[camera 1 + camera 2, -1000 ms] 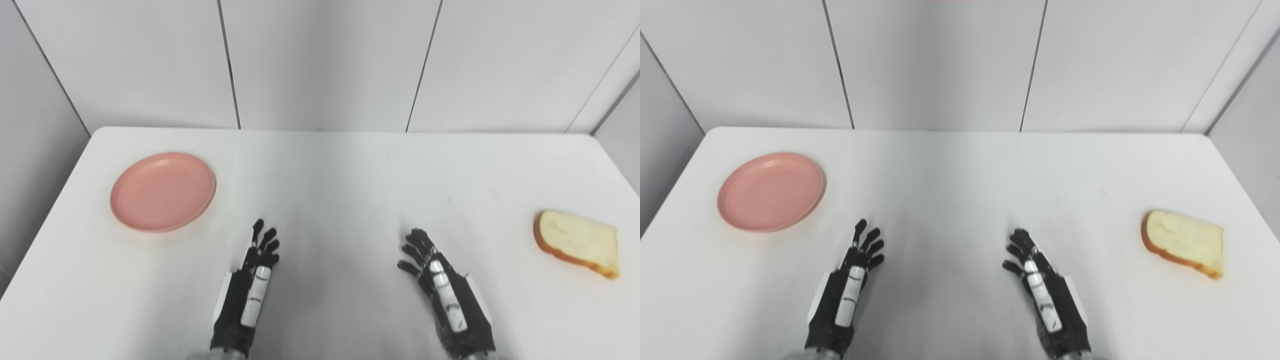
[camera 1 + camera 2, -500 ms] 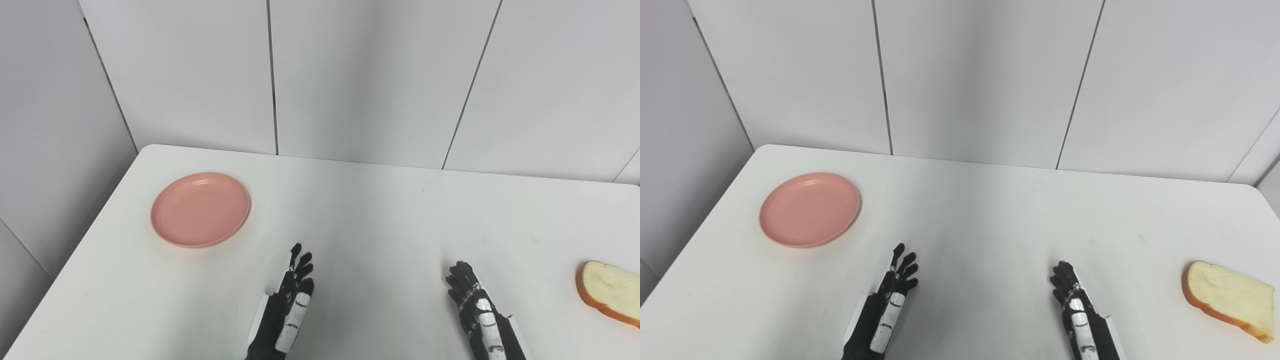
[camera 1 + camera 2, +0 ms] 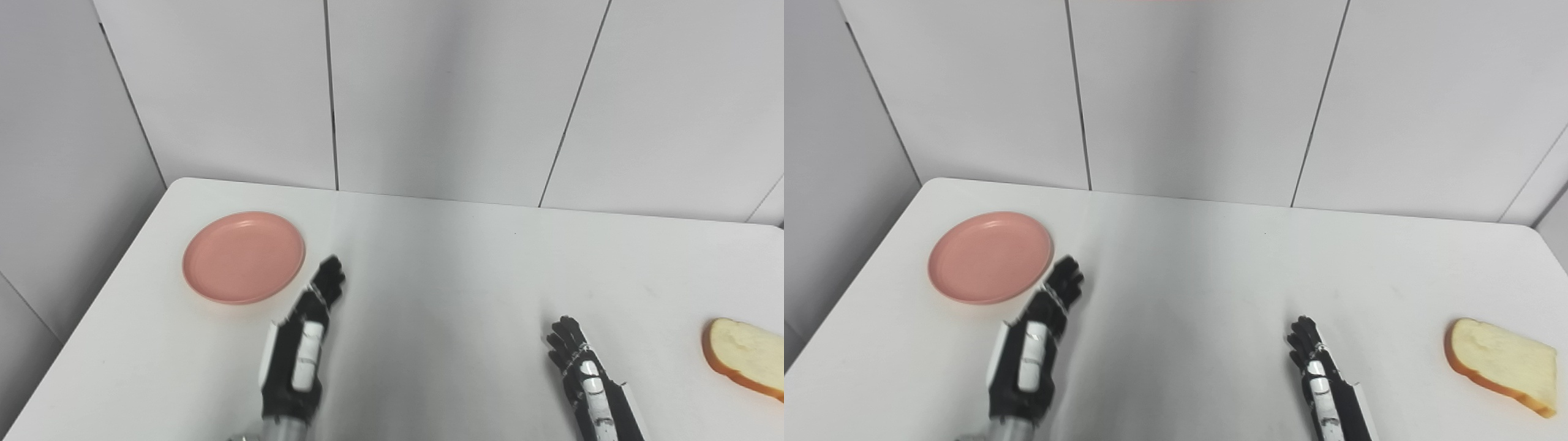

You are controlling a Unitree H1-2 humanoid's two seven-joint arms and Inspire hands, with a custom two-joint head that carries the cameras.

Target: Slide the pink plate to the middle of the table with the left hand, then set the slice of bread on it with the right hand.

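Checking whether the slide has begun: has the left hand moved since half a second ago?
Yes. The left hand has moved forward, toward the pink plate.

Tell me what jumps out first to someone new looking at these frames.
The pink plate stands out against the white table, sitting at its far left. The left hand is raised just right of the plate's near edge, empty, not clearly touching it. The slice of bread lies alone at the right edge, well beyond the right hand resting low near the front.
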